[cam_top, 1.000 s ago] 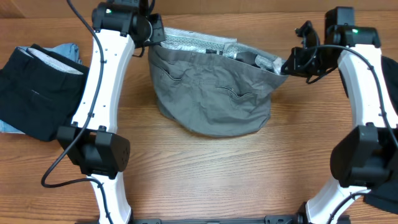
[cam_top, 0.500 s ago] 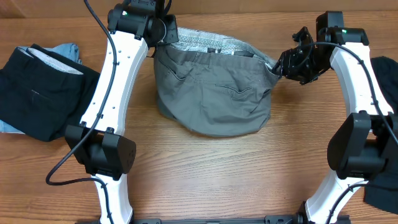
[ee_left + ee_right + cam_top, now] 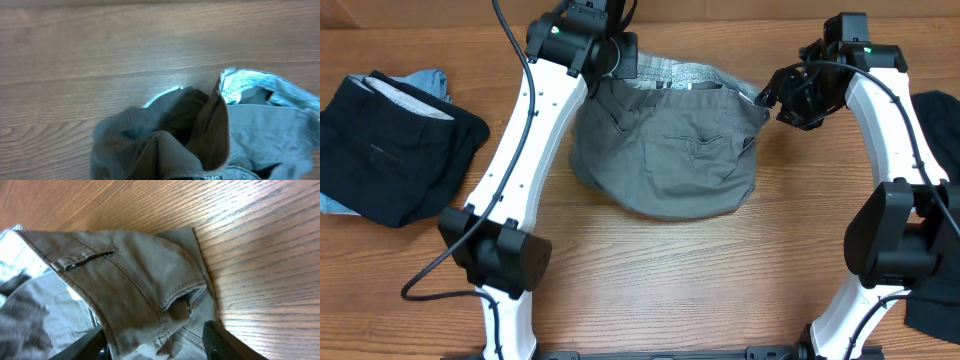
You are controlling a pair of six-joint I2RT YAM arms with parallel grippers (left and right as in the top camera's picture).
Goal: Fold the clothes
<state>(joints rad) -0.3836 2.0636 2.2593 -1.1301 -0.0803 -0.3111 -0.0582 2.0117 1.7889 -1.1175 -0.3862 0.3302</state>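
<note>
Now your left gripper (image 3: 618, 55) sits further toward the right than it did 1 second ago, clamped on the left corner of the grey garment (image 3: 665, 160), and that corner has travelled with it, so the left edge is drawn inward and the cloth spans less of the table (image 3: 670, 270) than before. In the left wrist view the grey fabric (image 3: 200, 135) bunches up toward the camera, with the pale lining showing at its rim. Your right gripper (image 3: 770, 98) was closed on the right corner of the waistband (image 3: 700, 78) 1 second ago; it has since let go, and in the right wrist view its 2 fingers (image 3: 222, 340) stand apart with the belt-looped band (image 3: 130, 280) lying loose between them. The garment lies crumpled at the far middle of the table, hem toward you. At the left, the black garment (image 3: 390, 150) and the light-blue garment (image 3: 428, 78) under it have not shifted.
</note>
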